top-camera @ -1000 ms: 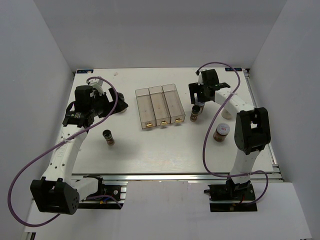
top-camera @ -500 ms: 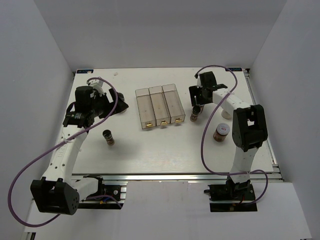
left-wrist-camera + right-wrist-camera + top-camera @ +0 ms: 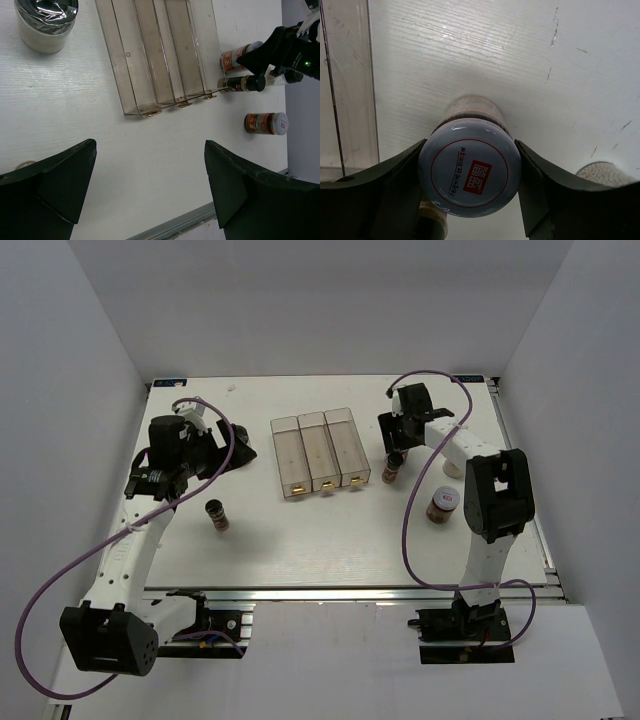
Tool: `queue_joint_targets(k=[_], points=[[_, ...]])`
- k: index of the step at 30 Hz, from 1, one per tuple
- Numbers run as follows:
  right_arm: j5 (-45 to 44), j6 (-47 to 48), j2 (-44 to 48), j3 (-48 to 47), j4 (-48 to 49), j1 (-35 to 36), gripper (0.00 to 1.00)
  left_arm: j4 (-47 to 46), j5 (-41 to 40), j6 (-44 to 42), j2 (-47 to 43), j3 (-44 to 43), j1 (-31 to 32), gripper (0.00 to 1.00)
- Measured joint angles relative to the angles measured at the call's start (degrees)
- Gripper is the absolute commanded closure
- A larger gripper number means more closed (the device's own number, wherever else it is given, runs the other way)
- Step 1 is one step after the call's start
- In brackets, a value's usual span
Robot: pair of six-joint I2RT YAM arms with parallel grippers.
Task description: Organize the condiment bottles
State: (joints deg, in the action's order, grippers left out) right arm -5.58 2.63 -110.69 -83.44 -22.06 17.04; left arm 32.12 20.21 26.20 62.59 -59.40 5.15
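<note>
Brown and wide, the jar with the pale round lid (image 3: 470,172) stands upright just to the right of the clear tray (image 3: 347,75), directly between the two fingers (image 3: 395,185) of the right gripper (image 3: 470,144). Both fingers touch the rim of the lid, one on each side, so the gripper holds this jar, which rests on the table (image 3: 470,50). The right arm bends at the elbow towards the tray, with the wrist pointing down. To the left of the tray, the left gripper (image 3: 150,190) hangs above the table with jaws wide and nothing between them, near a white jar (image 3: 45,22)
</note>
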Motion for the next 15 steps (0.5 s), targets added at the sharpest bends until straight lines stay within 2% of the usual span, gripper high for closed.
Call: queue_joint_targets(k=[1,2,10,15], points=[[-0.02,0.61,0.07,0.0,0.0,0.0,0.88,0.0,0.0,0.02,-0.09,0.02,0.0,0.02],[-0.07,1.11,0.11,0.0,0.0,0.0,1.0,-0.02,0.0,0.04,-0.22,0.07,0.0,0.02],[0.2,4.7,0.46,-0.87,0.87,-0.02,1.0,-0.46,0.22,0.35,-0.5,0.74,0.0,0.02],[2.4,5.42,0.46,-5.77,0.9,-0.02,1.0,-0.44,0.28,0.35,-0.5,0.74,0.0,0.02]])
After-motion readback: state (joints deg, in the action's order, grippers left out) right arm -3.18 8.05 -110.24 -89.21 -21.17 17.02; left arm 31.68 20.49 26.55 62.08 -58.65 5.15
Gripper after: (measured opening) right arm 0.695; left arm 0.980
